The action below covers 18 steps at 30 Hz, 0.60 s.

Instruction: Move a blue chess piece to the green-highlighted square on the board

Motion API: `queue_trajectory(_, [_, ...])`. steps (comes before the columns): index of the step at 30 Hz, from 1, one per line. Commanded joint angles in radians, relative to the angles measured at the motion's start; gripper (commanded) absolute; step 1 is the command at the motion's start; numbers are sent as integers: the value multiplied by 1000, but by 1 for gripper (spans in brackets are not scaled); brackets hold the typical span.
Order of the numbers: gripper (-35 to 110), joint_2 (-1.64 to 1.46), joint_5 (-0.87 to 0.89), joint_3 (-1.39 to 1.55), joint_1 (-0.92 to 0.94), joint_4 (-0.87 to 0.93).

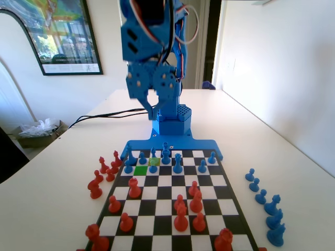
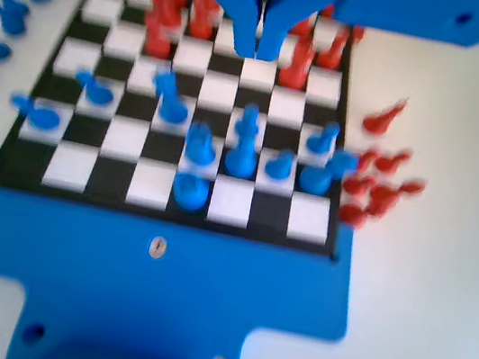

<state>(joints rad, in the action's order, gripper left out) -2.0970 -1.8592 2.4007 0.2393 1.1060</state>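
Fixed view has the gripper (image 1: 153, 107) hanging high in the air over the arm's own end of the board (image 1: 229, 208), nowhere near touching anything. In the wrist view the two jaws meet in a tight point at the top of the picture, so I'd call the gripper (image 2: 258, 48) closed and empty, no piece between the tips.

Progress-wise, my read is nothing's done yet. The green-highlighted square (image 1: 140, 170) sits well below the gripper and a bit to its left in the fixed view, and it's bare. The blue chess piece (image 1: 153, 166) I'd guess is the one to move stands on the paler yellow-green cell (image 1: 154, 161) just beside it, almost straight under the jaws. So what's left is pretty much everything: spread the jaws, drop down, grab the piece, shuffle it one cell over, let go. It's tight in there, with other blue pieces (image 1: 178, 163) crowded around, so knocking a neighbour looks like the real risk.

Surface is a plain white table (image 1: 57, 193), with captured red pieces (image 1: 103, 175) clustered off the board's left edge and captured blue ones (image 1: 266, 205) lined up on the right. Room is bright, with white walls, a framed poster (image 1: 57, 34) on the left wall, and a black cable (image 1: 102, 114) trailing off the table behind the arm. The wrist view is pretty blurry.
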Motion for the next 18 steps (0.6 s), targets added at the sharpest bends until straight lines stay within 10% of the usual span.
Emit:
queue_trajectory(1, [4, 6, -17, 32, 5, -51])
queue_trajectory(18, [7, 54, -63, 129, 35, -181])
